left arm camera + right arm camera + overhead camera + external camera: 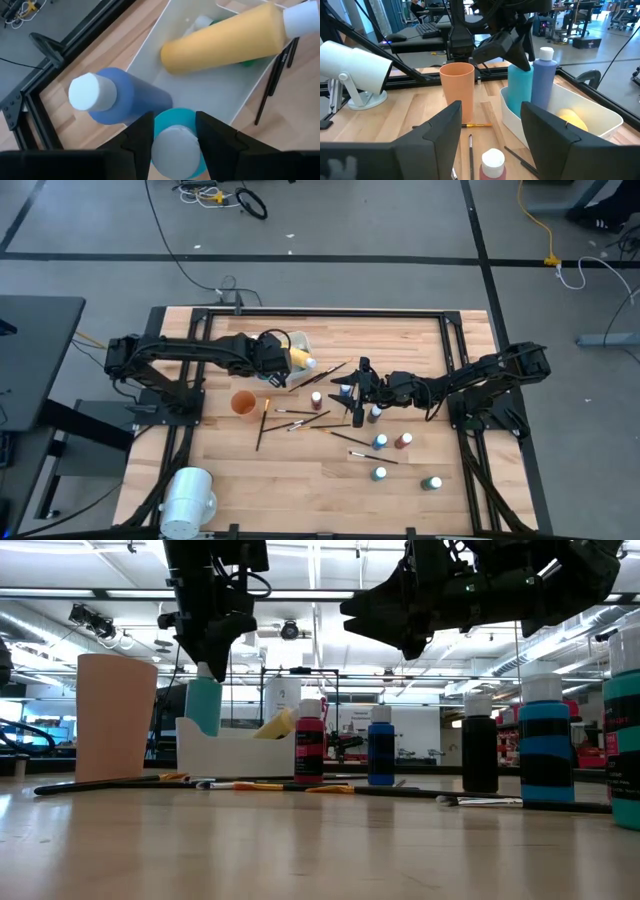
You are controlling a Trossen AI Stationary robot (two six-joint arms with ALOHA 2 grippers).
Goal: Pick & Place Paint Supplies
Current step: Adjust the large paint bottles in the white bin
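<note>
While the right claw (360, 393) waits open, the left claw (174, 134) grips the upright teal bottle (176, 145) with its lower part inside the white tub (210, 92).

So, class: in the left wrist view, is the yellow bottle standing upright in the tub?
No: the yellow bottle lies on its side in the white tub, its white cap pointing toward the tub's far end.

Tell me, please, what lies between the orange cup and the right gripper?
In the high view, paintbrushes and a red paint bottle lie between the orange cup and right gripper.
</note>
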